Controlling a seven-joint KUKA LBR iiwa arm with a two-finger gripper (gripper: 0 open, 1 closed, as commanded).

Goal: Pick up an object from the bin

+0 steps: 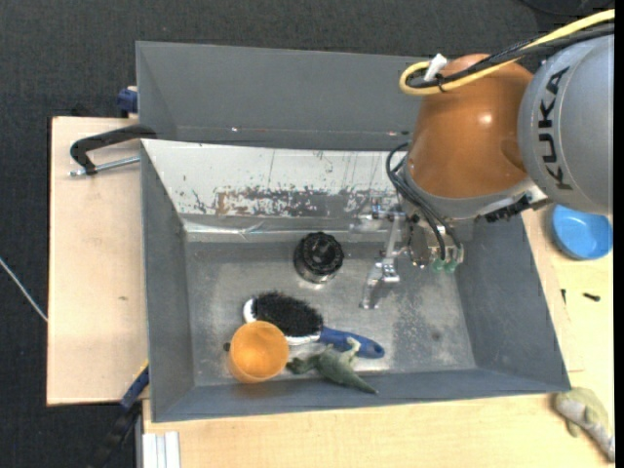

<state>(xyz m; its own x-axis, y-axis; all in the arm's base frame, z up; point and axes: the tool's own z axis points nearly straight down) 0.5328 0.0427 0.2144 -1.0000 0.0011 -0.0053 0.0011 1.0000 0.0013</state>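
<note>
One gripper (378, 289) inside grey bin (162, 291), spread or closed unclear; black round cap (319, 254) near it

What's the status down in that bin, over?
Gripper over bare bin floor. Nearest: black round knob, beside it, apart. Brush, orange cup, green toy animal at front, not in the way.

Dark speckled carpet floor (292, 8) lay all around, thin white cord (24, 289) crossed it at left, round blue dish (582, 232) sat far right.
</note>
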